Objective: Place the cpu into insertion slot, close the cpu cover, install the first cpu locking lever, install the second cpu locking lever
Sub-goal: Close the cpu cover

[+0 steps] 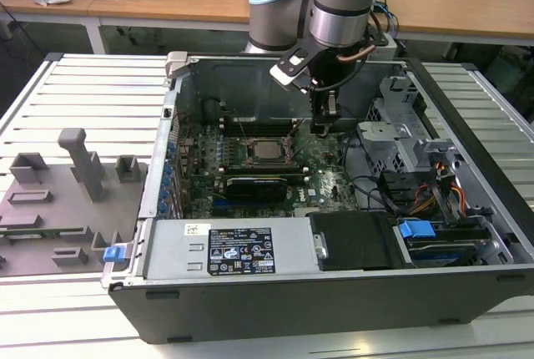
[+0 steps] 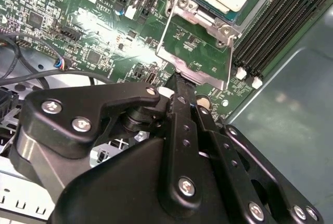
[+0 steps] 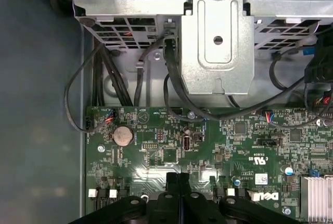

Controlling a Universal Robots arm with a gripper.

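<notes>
Pale wood desks run along the back; nearer, a slatted metal bench (image 1: 92,83) carries one open PC case (image 1: 334,292) w/ its side panel off, and one grey fixture tray (image 1: 58,200) on the exterior view's left. On the power supply (image 1: 225,250) I count 1 printed sticker (image 1: 240,250), black and white, plus 1 small white tag beside it; 2 blue clips, one at the case corner (image 1: 117,252), one over the drive bay (image 1: 415,230). Motherboard (image 3: 171,146) carries white printed markings, 1 coin cell (image 3: 123,135) and 1 white sticker in the first wrist view.

The cpu (image 1: 267,149) sits flat in the insertion slot (image 2: 205,15), silver top up; 1 black expansion card (image 1: 254,184) lies just beside it. The cpu cover (image 2: 174,31) is swung open, green board showing thru its cut-out. My gripper (image 2: 179,83) hangs low over the board, tips just beside the cover's free edge; can't tell if touching. Claw is narrow, fingers (image 3: 171,179) pressed together, nothing seen btwn them.
</notes>
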